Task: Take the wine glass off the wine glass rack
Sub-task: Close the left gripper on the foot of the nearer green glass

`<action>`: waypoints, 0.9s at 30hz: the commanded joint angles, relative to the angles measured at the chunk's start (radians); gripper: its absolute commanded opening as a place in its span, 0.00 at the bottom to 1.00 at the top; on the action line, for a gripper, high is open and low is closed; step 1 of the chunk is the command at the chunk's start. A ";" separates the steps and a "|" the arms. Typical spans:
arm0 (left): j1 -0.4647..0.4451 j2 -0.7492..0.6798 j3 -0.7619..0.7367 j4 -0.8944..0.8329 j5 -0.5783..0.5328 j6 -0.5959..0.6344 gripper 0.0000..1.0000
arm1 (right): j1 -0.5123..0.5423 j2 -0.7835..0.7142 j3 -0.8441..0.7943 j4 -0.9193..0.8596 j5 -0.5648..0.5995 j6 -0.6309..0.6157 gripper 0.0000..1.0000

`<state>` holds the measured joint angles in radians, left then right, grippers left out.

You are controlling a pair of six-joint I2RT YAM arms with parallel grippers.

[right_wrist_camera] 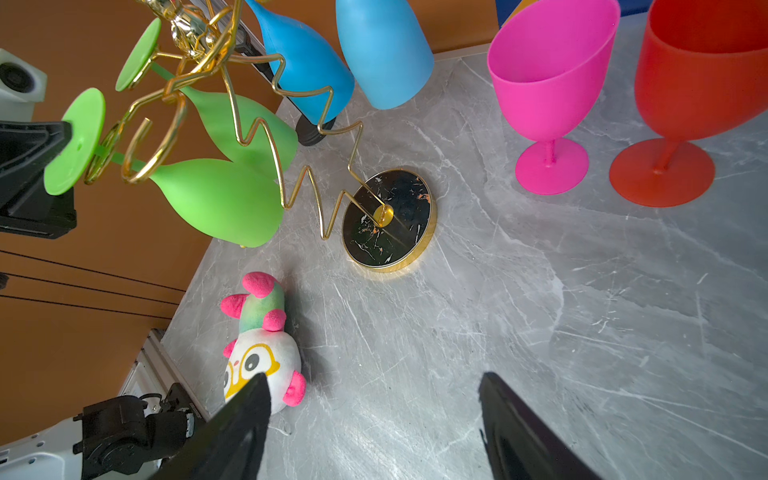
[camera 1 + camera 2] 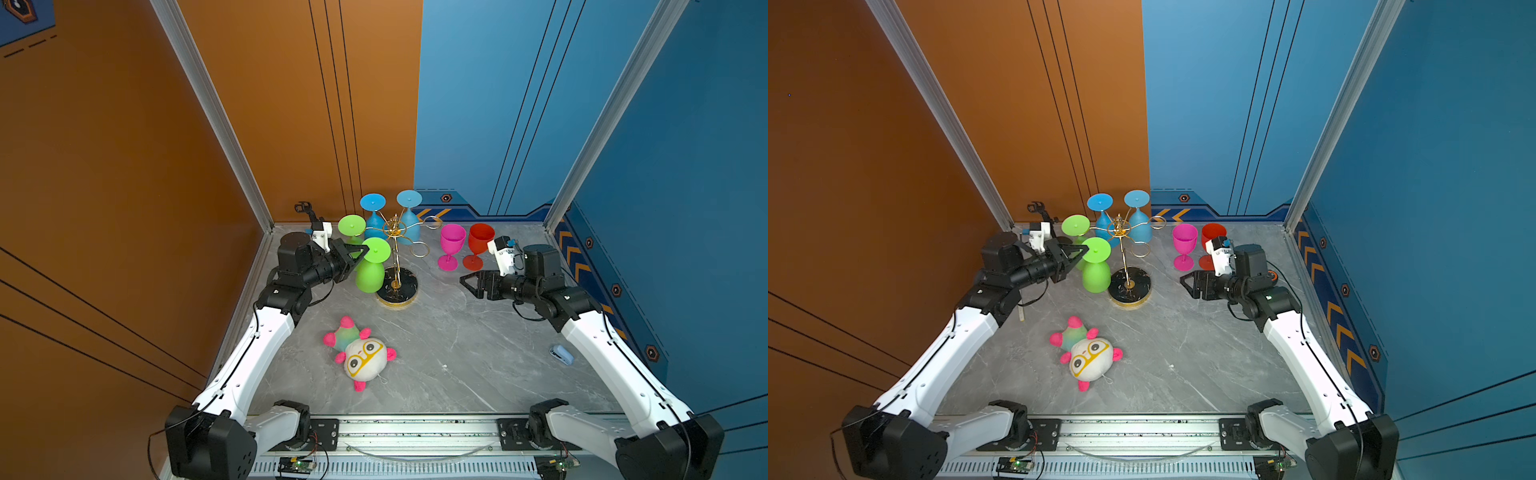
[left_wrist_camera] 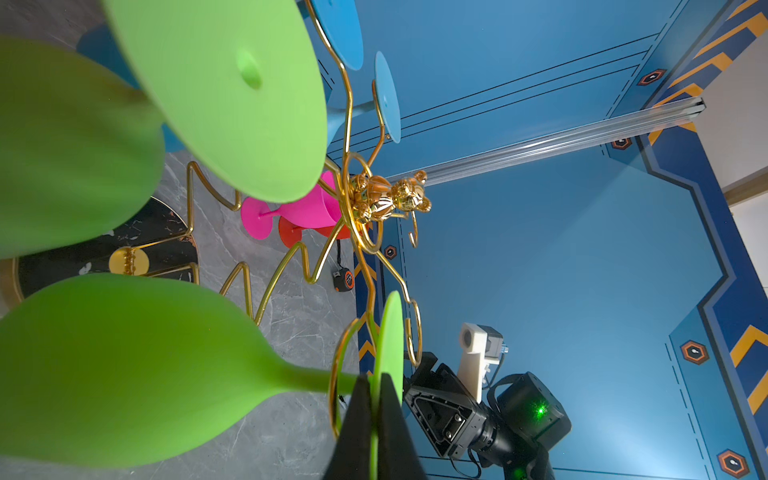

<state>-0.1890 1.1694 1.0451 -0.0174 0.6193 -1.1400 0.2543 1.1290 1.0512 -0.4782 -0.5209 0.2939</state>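
Left gripper (image 3: 375, 377) clamps the foot of the green wine glass (image 3: 124, 365); best drawn level, outward through the rack (image 3: 374, 199) loop.

Wine glass rack (image 2: 405, 286) rear-centre, plush toy (image 2: 361, 357) before it, upright glasses (image 2: 452, 243) right of it

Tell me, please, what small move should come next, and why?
Probably draw the left gripper back toward its arm, level: it is shut on the foot of the nearer green wine glass, whose stem hangs in a wine glass rack loop.
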 commanded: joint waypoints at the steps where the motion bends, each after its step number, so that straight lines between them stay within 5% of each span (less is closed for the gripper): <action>1: 0.008 -0.007 -0.008 0.049 0.030 -0.043 0.00 | -0.007 -0.025 -0.014 0.020 -0.013 0.016 0.80; 27: 0.006 0.048 0.034 0.085 0.031 -0.141 0.00 | -0.015 -0.025 -0.029 0.033 -0.026 0.017 0.80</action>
<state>-0.1844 1.2129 1.0451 0.0380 0.6331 -1.2739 0.2466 1.1210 1.0332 -0.4774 -0.5243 0.2970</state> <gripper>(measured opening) 0.058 0.795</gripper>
